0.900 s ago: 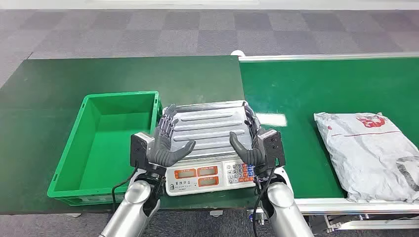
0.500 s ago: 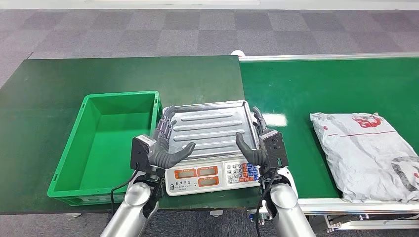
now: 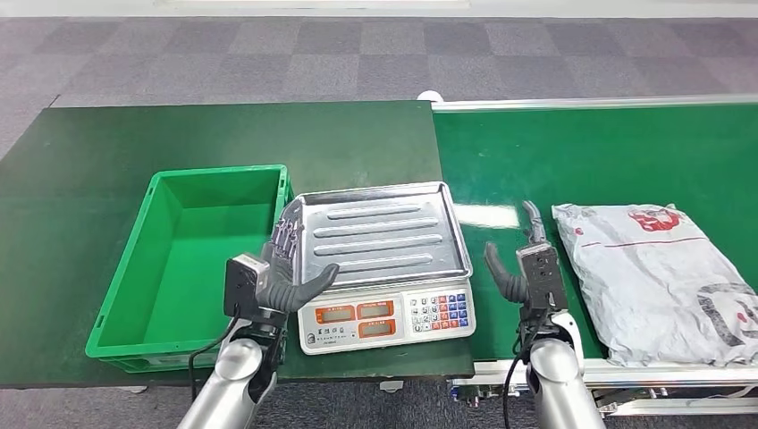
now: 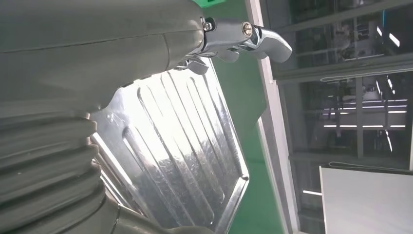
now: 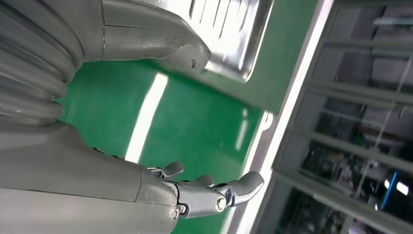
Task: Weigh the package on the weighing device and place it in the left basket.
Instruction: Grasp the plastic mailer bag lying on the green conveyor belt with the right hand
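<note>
I see green basket (image 3: pixel 192 259) just outboard of my left hand (image 3: pixel 284 268), nothing in it. Scale (image 3: pixel 384 268) between my hands, steel tray (image 3: pixel 380 234) bare. Left hand at tray's left edge, fingers spread, thumb over tray's near corner, holding nothing. Right hand (image 3: pixel 523 264) over green belt (image 3: pixel 581 161), apart from scale, fingers apart, empty. Package (image 3: pixel 661 277), grey bag with red print, lies on belt just beyond right hand, not touched. Dark surface (image 3: pixel 223 143) carries basket and scale.
</note>
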`<action>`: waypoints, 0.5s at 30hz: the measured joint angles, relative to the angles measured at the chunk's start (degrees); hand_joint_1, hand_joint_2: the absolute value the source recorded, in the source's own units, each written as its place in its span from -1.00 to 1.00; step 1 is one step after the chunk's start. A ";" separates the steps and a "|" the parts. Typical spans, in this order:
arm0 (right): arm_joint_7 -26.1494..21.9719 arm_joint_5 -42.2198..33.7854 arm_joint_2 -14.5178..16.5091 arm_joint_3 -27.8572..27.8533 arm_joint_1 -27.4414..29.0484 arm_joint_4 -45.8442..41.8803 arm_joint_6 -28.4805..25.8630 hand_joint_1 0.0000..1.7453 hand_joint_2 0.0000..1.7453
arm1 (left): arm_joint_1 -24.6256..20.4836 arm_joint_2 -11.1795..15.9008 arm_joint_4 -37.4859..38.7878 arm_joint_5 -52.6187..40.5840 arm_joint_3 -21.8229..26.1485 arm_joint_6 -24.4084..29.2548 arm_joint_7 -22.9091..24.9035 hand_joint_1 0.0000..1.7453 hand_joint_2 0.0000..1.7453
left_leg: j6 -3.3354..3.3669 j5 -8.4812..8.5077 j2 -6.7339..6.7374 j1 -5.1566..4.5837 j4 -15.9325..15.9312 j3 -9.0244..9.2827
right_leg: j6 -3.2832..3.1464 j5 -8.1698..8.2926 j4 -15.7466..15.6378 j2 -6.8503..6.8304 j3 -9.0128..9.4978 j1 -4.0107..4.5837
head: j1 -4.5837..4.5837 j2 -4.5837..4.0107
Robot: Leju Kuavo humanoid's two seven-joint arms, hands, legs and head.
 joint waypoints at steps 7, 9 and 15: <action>1.30 6.02 -1.97 -3.59 0.71 0.86 -7.28 -1.00 1.00 | 0.74 0.45 -0.11 0.74 1.13 0.62 -0.44 -1.00 1.00 | 0.00 0.00 0.00 0.00 0.00 0.00 | 0.00 0.00 0.00 0.00 0.00 0.00 | 0.01 0.00; 1.68 7.91 -2.51 -4.62 1.77 0.86 -8.95 -1.00 1.00 | 1.13 0.66 -0.18 1.10 1.65 0.92 -0.56 -1.00 1.00 | 0.01 -0.01 0.00 0.00 0.00 0.00 | 0.00 -0.01 0.00 -0.01 0.00 0.00 | 0.01 0.00; 3.37 16.25 -3.11 -8.48 7.98 -0.69 -15.51 -1.00 1.00 | 3.58 1.13 -1.48 1.67 3.23 1.14 -1.88 -1.00 1.00 | 0.07 -0.07 -0.05 -0.03 -0.05 0.00 | 0.01 -0.07 -0.01 -0.08 0.03 -0.03 | 0.01 0.00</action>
